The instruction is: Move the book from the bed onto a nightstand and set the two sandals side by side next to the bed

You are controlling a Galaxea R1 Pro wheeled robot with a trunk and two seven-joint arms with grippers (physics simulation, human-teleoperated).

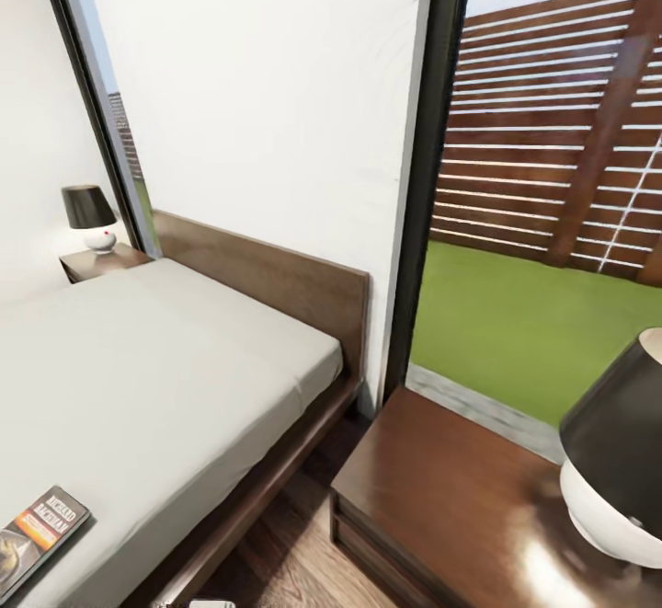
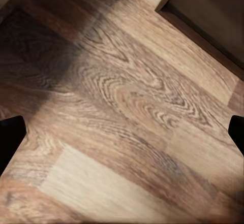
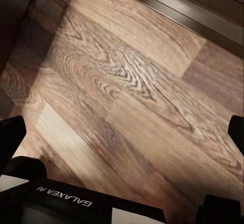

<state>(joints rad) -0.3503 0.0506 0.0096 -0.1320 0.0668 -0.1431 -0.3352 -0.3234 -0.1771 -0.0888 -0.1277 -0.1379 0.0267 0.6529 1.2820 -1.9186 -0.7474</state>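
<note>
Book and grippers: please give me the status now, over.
Left gripper open, empty, above wood floor. Right gripper open, empty. Book flat on the bed, near its edge. Near nightstand holds a lamp, with bare top beside it.

The right pincer [image 3: 122,127], fingertips [image 3: 11,132] spread wide, hangs over wood-plank floor [image 3: 132,82] near dark furniture [image 3: 203,5].

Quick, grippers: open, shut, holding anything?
Left gripper: open, nothing between the fingers, wood floor below.
Right gripper: open, empty, over the floor.
</note>
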